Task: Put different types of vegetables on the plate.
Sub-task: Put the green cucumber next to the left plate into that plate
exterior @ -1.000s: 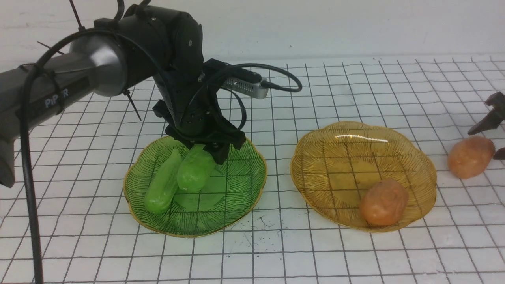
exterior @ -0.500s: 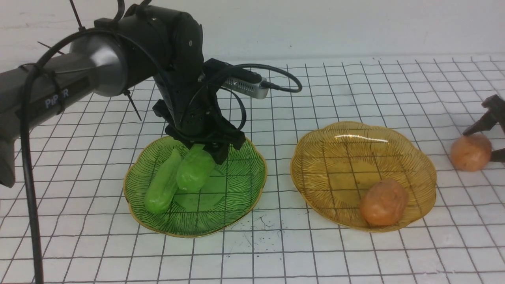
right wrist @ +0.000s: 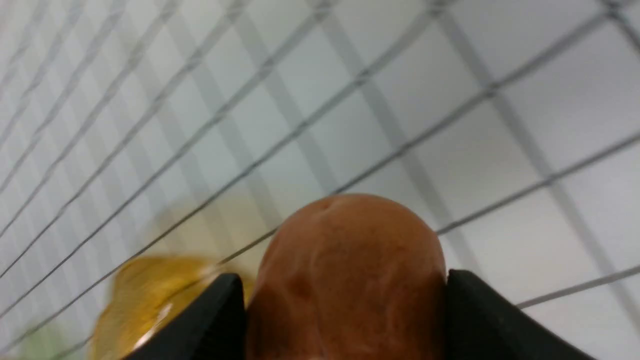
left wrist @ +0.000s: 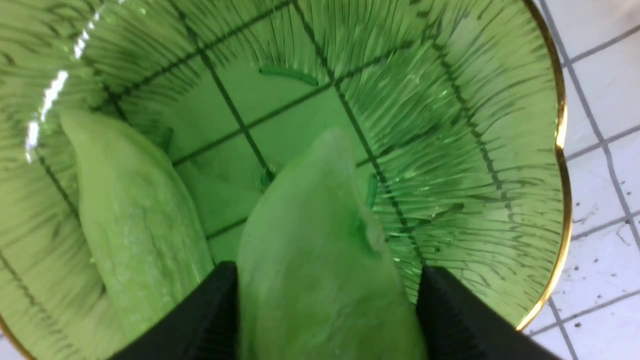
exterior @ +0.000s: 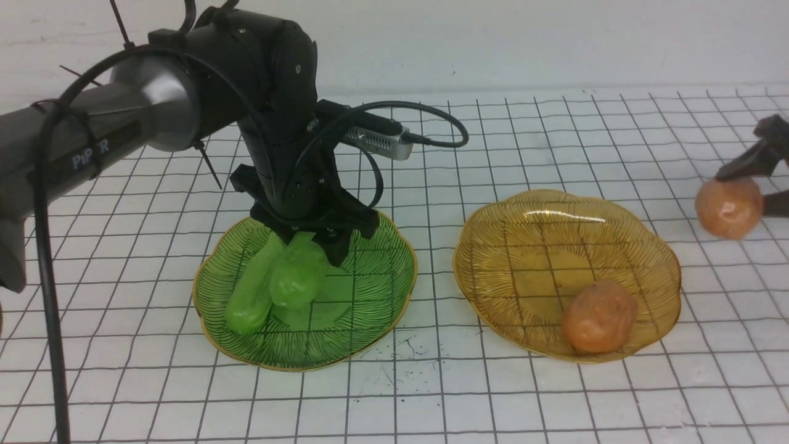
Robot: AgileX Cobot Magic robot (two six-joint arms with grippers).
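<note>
Now, cucumber [exterior: 298, 279] in left tool [left wrist: 326, 280], potato [exterior: 728, 208] in right tool [right wrist: 345, 285].

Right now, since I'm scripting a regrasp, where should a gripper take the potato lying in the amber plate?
Grip the potato across its narrower middle, descending from above. It lies on its side low in the amber plate, near the raised front rim, which would likely block a sideways approach. Its rounded ends offer poorer purchase.

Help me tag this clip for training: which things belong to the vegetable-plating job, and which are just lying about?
Job: held cucumber, second cucumber, green plate, held potato, plated potato, amber plate.
Just there: gridded tabletop, black cable.
</note>
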